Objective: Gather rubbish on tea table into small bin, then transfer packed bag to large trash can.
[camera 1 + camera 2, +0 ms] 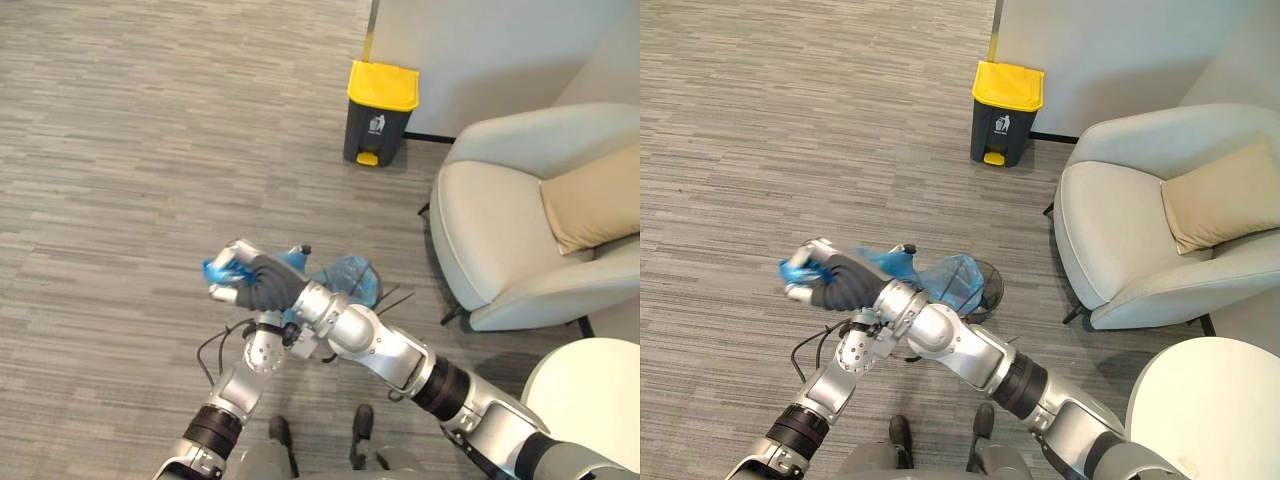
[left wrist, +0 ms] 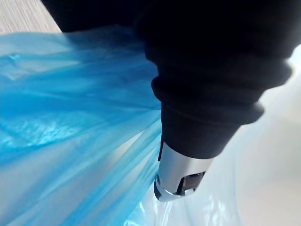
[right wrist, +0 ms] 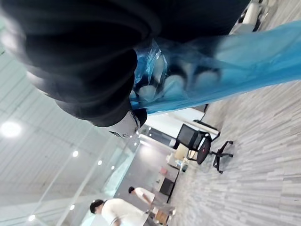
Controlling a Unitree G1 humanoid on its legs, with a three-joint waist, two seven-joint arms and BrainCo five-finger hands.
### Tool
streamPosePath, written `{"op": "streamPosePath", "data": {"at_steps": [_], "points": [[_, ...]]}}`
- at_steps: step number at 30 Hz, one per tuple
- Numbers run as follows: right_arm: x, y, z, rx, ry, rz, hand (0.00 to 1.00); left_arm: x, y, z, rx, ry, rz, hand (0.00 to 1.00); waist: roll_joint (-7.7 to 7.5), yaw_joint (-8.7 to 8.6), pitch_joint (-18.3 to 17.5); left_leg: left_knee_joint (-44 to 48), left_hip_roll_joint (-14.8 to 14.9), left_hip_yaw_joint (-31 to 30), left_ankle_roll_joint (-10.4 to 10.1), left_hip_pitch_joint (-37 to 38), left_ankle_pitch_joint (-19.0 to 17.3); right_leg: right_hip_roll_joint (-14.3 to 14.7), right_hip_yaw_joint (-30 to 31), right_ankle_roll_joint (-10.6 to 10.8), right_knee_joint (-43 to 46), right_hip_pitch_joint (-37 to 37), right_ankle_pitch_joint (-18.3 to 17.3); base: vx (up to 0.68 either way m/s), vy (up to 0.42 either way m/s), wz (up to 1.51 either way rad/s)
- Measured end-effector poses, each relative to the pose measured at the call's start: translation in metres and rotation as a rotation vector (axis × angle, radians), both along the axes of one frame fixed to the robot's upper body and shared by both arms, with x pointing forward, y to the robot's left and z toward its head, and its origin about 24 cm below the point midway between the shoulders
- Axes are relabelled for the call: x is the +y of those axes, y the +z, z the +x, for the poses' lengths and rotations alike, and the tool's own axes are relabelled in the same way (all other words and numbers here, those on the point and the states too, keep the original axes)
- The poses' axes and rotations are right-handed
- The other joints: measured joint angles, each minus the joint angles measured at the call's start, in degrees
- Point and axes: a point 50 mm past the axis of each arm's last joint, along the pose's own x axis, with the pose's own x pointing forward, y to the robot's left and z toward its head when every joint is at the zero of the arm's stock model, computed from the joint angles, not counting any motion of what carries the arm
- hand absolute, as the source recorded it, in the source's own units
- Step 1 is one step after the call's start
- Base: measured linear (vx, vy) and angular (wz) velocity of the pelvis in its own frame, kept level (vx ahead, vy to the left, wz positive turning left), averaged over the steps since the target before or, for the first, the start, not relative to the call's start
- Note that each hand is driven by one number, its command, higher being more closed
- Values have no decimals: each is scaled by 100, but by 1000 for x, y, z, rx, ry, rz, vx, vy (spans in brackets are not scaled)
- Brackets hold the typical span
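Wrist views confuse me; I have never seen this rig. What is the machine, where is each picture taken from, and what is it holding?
This is a humanoid robot with two arms ending in fingered hands. The two wide pictures come from cameras in its head, looking down at the floor; the two close ones from a camera on each wrist. Its right hand reaches across, fingers curled round a blue plastic bag. The left hand lies against the same bag. Ahead stands a yellow-lidded trash can near an armchair.

trash can (image 1: 381, 98) — left of armchair (image 1: 500, 235) | cushion (image 1: 592, 196) — on armchair
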Motion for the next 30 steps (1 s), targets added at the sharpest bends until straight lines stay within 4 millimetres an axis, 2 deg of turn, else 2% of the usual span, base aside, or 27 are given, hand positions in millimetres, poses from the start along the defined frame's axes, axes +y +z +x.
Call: {"op": "streamPosePath", "data": {"at_steps": [5, 6, 14, 18, 19, 20, 21, 23, 24, 25, 26, 27, 29, 30], "points": [[8, 2, -2, 39, 27, 24, 100, -1, 7, 1, -19, -3, -38, 100, -7, 66, -49, -35, 0, -19, -10, 63, 5, 7, -14, -3, -69, 84, 10, 0, 0, 0], [8, 2, -2, 37, 28, 25, 0, -2, 8, 1, -19, -5, -57, 100, -7, 95, -49, -87, -8, -26, -27, 82, 20, 7, -20, -3, -73, 84, 10, 0, 0, 0], [15, 1, -3, 19, 19, 17, 0, -8, 13, -2, -1, -20, -204, 100, -3, 105, -54, -224, -38, -171, -39, 137, 115, 8, -167, -6, -154, 184, 7, 4, 11, 9], [2, -10, -1, -43, -102, -2, 0, -6, -2, -19, 77, 34, -351, 100, 12, 39, -261, -586, -99, -147, -32, 349, 230, 6, -165, 35, -53, 189, -104, 29, 20, 0], [-9, -17, 0, -47, -166, -2, 0, 0, -10, -26, 109, 72, -382, 100, 19, -24, -307, -611, -131, -150, -31, 391, 230, 4, -168, 45, 15, 189, -156, 39, 41, 0], [-29, -28, 2, -30, -267, 6, 0, 8, -20, -35, 151, 117, -416, 100, 21, -82, -369, -627, -133, -139, -28, 430, 228, -12, -155, 68, 44, 198, -186, 44, 39, -1], [-39, -34, 3, -21, -314, 3, 0, 11, -23, -38, 164, 128, -428, 100, 21, -95, -370, -642, -141, -137, -28, 450, 228, -18, -153, 76, 44, 210, -191, 45, 34, -2], [-91, -60, 5, 40, -526, -37, 0, 26, -36, -50, 215, 186, -453, 100, 26, -193, -367, -721, -182, -132, -20, 534, 230, -53, -148, 119, 54, 253, -221, 33, 37, 0], [-103, -66, 5, 58, -575, -50, 0, 30, -38, -53, 223, 199, -455, 100, 32, -192, -363, -734, -189, -127, -16, 557, 227, -60, -144, 127, 54, 267, -227, 22, 35, -2], [-127, -79, 4, 99, -665, -84, 0, 36, -41, -58, 235, 219, -453, 100, 44, -204, -365, -772, -203, -116, -13, 596, 224, -69, -135, 141, 56, 282, -239, 21, 30, -5], [-160, -96, -1, 156, -785, -141, 0, 42, -43, -64, 243, 230, -448, 100, 71, -213, -359, -797, -221, -100, 2, 606, 213, -84, -119, 152, 57, 275, -247, 25, 35, -5], [-170, -101, -2, 171, -821, -157, 0, 46, -44, -66, 243, 238, -443, 100, 85, -214, -356, -798, -225, -93, 9, 607, 208, -88, -112, 153, 57, 272, -247, 19, 27, -7], [-210, -124, -10, 286, -966, -197, 0, 57, -51, -77, 270, 273, -435, 100, 147, -257, -376, -803, -232, -29, 21, 643, 194, -92, -47, 164, 48, 275, -251, 19, 14, -11], [-217, -130, -12, 320, -992, -199, 0, 60, -53, -79, 282, 279, -431, 100, 169, -267, -385, -798, -231, -19, 22, 646, 194, -88, -40, 165, 46, 278, -250, 23, 5, -10]]}}
